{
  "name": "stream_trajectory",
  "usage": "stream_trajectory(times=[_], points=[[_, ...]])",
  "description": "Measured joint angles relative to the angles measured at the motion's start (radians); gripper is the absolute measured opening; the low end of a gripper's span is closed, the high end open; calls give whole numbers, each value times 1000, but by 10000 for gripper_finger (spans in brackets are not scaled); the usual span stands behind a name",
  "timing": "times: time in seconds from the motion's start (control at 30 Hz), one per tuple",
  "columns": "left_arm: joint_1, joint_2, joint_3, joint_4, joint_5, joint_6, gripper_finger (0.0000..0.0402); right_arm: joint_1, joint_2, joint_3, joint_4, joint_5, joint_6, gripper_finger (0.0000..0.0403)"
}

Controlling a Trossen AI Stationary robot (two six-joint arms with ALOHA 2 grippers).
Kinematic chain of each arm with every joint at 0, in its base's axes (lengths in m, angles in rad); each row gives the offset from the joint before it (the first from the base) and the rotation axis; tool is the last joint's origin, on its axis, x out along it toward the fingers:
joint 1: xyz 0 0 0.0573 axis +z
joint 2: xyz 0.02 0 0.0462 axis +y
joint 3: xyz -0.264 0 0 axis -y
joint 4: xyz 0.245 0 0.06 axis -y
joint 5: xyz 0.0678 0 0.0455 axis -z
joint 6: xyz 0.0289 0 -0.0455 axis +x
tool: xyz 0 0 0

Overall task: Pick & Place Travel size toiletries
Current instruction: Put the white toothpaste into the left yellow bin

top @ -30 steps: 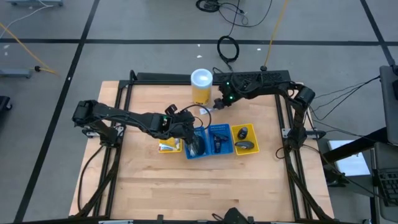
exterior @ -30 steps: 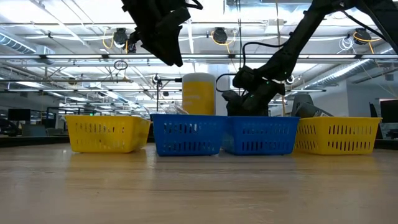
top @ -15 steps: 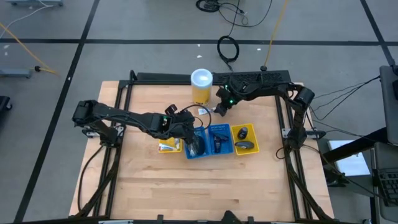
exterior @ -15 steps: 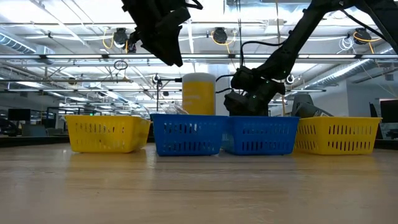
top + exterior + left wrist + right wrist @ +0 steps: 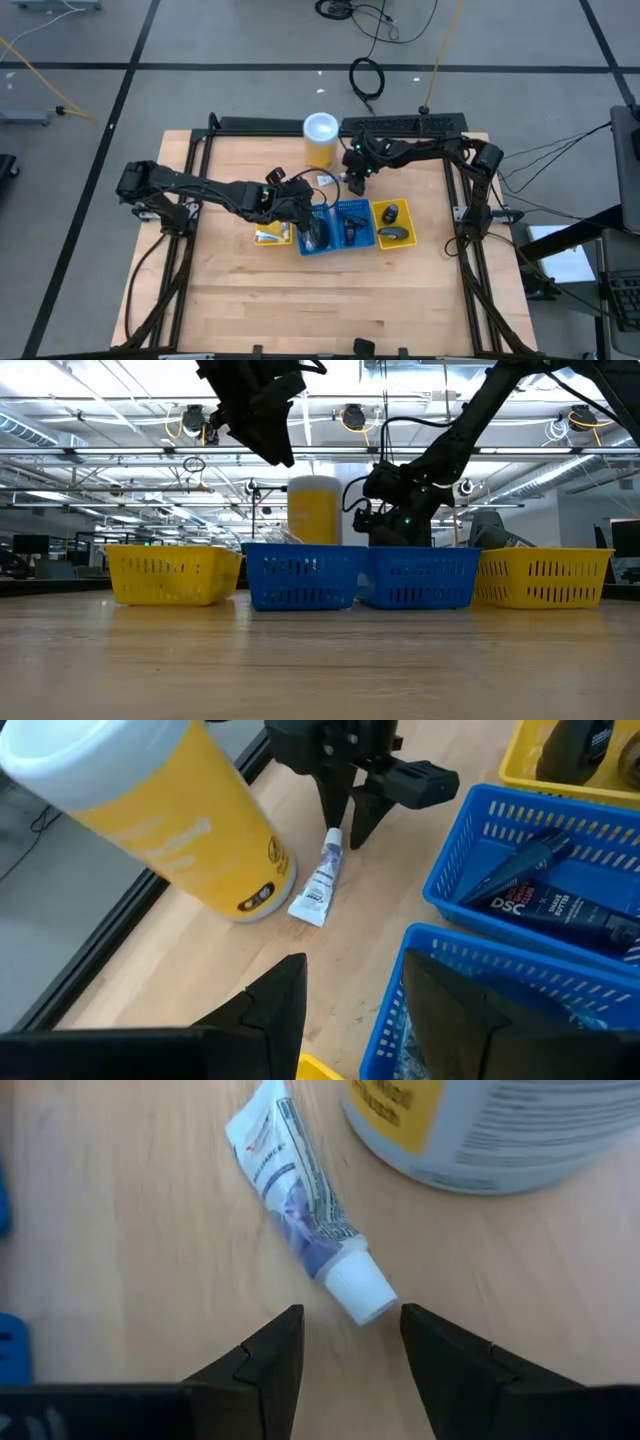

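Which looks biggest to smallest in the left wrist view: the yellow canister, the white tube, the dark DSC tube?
1. Canister
2. DSC tube
3. White tube

The canister sits nearest the camera, which exaggerates it.

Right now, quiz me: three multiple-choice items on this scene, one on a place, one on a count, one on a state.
1. Where does the loose white tube lie?
A. In a blue tray
B. On the table beside the canister
C. In a yellow tray

2. How many blue trays sit in the row?
A. One
B. Two
C. Four

3. How is the right gripper?
A. Open, near the tube's cap
B. Shut on the tube
C. Shut on the canister

Answers:
1. B: the tube rests on bare wood next to the canister.
2. B: one blue tray and another stand between two yellow ones.
3. A: its fingers stand apart with the cap ahead of them.
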Motion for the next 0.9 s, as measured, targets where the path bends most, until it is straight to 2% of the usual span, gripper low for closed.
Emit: stream_trajectory(times=[0.3, 0.57, 0.9], points=[[0, 0, 0, 1, 0, 3, 166, 6, 0, 0, 6, 15, -105, 164], [0, 0, 0, 2, -1, 5, 166, 8, -16, 1, 83, 11, -124, 164], [0, 0, 0, 6, -7, 13, 166, 23, -15, 0, 67, 7, -143, 164]])
